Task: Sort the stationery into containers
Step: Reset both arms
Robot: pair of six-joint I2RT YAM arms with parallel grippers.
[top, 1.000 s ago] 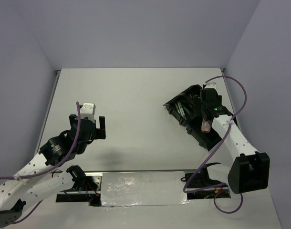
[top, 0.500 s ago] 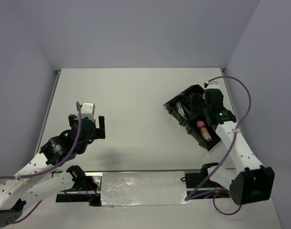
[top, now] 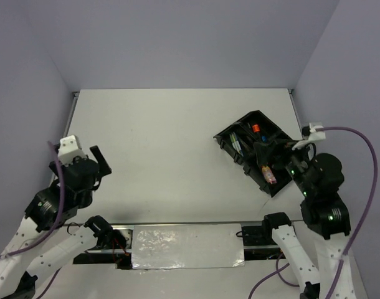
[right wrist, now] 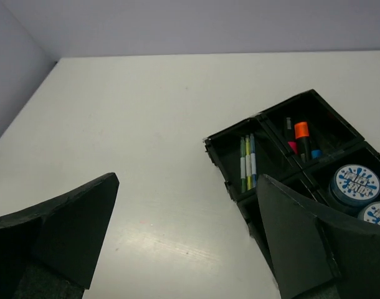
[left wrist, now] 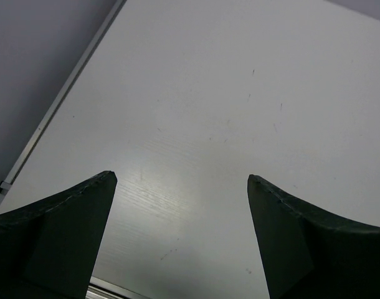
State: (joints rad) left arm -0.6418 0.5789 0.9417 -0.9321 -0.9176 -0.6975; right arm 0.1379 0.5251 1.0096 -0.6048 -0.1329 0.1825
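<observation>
Right wrist: right hand (right wrist: 187, 179) wide open, empty, near tray (right wrist: 258, 116).

Left arm (top: 50, 208): blk rounded joint housings, wht tube links lower down, wht boxy cap (top: 70, 147) at the wrist. Left purple cable (top: 64, 187) runs alongside it. Right arm (top: 321, 187): same blk/wht build, bulky blk joints w/ 2 small green lights (top: 331, 217). Right purple cable (top: 352, 129) ends at a wht clip (top: 313, 129). Left gripper (left wrist: 181, 176) fingers (left wrist: 59, 230): matte blk, broad wedges tapering to blunt tips. Right gripper (right wrist: 189, 177) fingers (right wrist: 302, 243): same dark wedges, paler along the edges.
</observation>
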